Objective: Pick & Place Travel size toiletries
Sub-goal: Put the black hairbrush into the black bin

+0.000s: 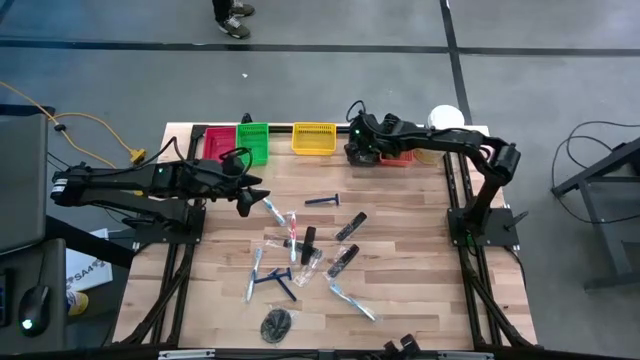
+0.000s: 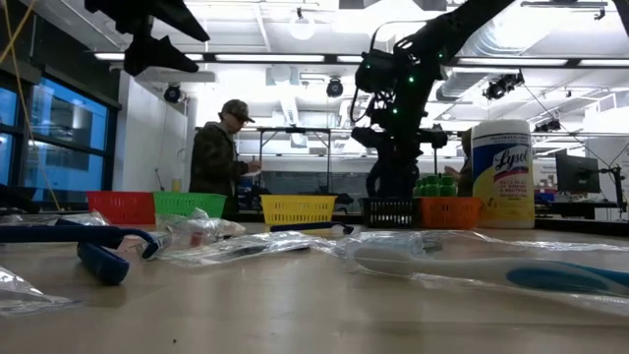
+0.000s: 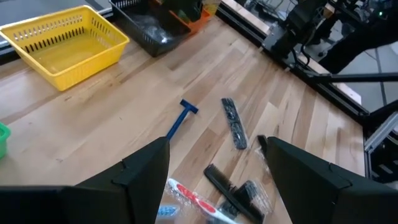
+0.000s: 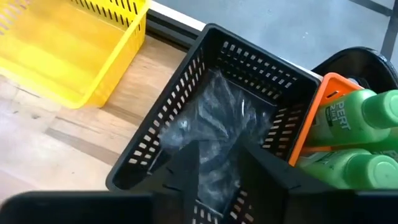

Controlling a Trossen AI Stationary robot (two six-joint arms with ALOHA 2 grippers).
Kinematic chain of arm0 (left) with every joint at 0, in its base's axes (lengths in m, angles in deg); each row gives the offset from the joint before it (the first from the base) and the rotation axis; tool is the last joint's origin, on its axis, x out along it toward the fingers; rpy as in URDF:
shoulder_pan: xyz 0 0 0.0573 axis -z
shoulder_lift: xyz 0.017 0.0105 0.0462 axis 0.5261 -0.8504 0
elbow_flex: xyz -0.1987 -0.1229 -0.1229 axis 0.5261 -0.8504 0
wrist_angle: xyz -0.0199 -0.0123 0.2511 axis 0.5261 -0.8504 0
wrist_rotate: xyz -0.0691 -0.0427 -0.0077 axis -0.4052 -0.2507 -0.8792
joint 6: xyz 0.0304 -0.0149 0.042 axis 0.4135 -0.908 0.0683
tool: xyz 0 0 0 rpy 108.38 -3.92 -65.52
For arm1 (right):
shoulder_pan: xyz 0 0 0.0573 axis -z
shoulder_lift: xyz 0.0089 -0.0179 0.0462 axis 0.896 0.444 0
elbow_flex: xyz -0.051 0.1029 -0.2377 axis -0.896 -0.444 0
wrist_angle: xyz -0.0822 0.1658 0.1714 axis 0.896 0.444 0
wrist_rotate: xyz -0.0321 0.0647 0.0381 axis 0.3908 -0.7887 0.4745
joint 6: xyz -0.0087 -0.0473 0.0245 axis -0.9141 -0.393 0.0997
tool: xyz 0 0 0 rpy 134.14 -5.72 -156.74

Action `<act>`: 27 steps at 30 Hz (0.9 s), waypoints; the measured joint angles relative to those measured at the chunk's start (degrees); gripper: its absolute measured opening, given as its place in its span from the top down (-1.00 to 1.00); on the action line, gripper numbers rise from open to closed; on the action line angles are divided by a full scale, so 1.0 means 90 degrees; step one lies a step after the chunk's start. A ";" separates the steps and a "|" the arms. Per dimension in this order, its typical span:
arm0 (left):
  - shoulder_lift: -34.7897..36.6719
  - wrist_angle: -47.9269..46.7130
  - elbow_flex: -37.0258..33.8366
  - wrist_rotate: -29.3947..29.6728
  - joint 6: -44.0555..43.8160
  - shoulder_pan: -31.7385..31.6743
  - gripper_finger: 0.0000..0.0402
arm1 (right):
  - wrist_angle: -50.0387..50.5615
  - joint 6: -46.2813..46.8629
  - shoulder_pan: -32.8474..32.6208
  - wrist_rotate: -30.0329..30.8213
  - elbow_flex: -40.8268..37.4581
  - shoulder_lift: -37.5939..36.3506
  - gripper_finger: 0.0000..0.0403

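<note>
Toiletries lie scattered over the middle of the wooden table: three blue razors, wrapped black combs [image 1: 350, 226], wrapped toothbrushes [image 1: 352, 298] and a dark mesh puff [image 1: 276, 324]. My right gripper [image 4: 217, 180] points down into the black basket [image 4: 186, 81] at the far edge. Its fingers stand slightly apart over a clear-wrapped dark item [image 4: 217, 118] lying on the basket's floor. Green bottles [image 4: 354, 124] lie in the orange basket [image 4: 311, 118] beside it. My left gripper [image 3: 214, 168] hangs open above the table's left part, holding nothing. My right gripper comes from above, slanting down into the black basket. Its parted fingers [image 4: 186, 168] stand on either side of the near end of the clear wrapper [image 4: 214, 162], which rests in the basket. I cannot tell whether they touch it.
Red [image 1: 218, 142], green [image 1: 253, 140] and yellow [image 1: 313, 138] baskets line the far edge. A large white jar with a yellow label [image 2: 501, 172] stands at the far right corner. A person [image 2: 221, 147] stands in the room behind the table.
</note>
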 joint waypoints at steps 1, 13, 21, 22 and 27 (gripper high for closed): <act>0.0000 -0.0044 0.0000 -0.0015 -0.0002 0.0000 -0.30 | 0.0020 0.0011 0.0000 -0.0020 0.0000 -0.0024 0.42; -0.0027 -0.0656 0.0000 -0.1077 -0.0580 0.0000 -0.30 | 0.0835 0.0567 -0.0299 -0.0849 -0.0002 -0.1167 0.27; -0.0545 -0.0766 0.0000 -0.1602 -0.0714 0.0756 -0.30 | 0.1753 0.1233 -0.1263 -0.0470 0.0000 -0.1730 0.29; -0.0638 -0.0743 -0.0002 -0.1601 -0.0747 0.0926 -0.30 | 0.1890 0.1375 -0.1397 -0.0460 -0.0002 -0.1752 0.30; -0.1127 -0.0762 0.0000 -0.1596 -0.1339 0.1786 -0.30 | 0.2314 0.2192 -0.2132 -0.0269 -0.0002 -0.1764 0.30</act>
